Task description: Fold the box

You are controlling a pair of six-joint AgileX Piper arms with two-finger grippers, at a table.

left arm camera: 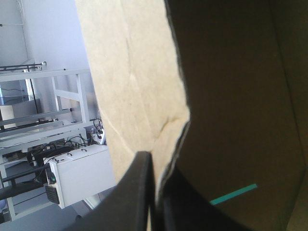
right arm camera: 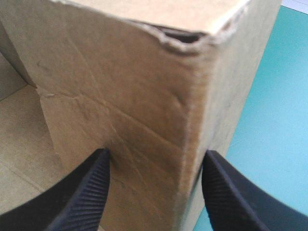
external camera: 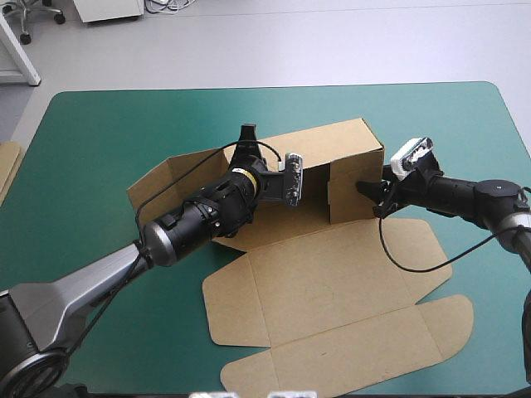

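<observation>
Brown cut-board box (external camera: 332,274) was seen in the middle of the teal-green table cover (external camera: 108,141), far and right-end walls raised, lid laid flat toward the near edge. Its floor was partly hidden by the left arm (external camera: 191,224). Left gripper (left arm camera: 155,166) was clamped on a wall edge. Right gripper (right arm camera: 156,155) was spread, its fingers (right arm camera: 86,192) straddling a wall corner.

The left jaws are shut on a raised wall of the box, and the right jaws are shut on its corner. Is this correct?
Not quite: the right jaws stand open, with a corner of the box between them, as the right wrist view shows. The rest holds.
</observation>
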